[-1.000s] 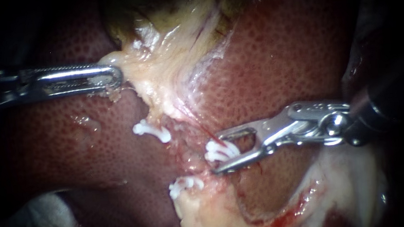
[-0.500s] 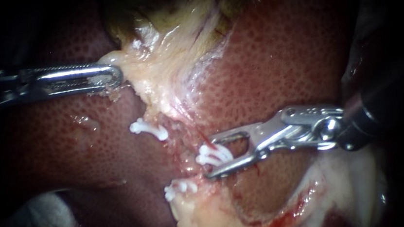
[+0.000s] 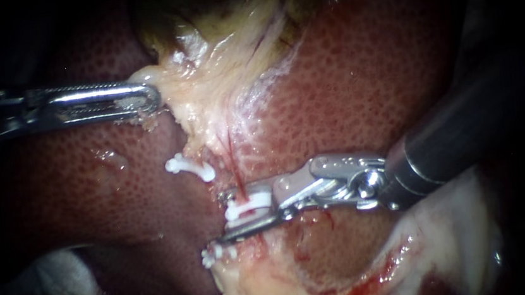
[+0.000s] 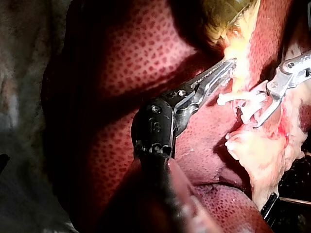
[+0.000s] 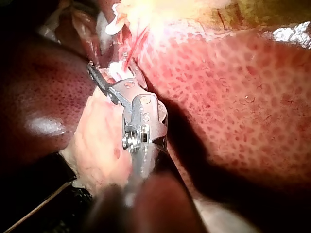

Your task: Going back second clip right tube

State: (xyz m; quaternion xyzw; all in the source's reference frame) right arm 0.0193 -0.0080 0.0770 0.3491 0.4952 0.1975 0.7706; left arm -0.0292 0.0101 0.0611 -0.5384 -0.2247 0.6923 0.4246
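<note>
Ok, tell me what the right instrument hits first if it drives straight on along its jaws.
The right instrument points left and slightly down, its jaws open around white clips on the tube. Straight on, the tips would probably meet the dark liver just beyond first, though depth is unclear.

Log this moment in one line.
left instrument: jaws shut on pale tissue | right instrument: jaws open around placed clips | upper clip, lower clip: seated either side of jaws
</note>
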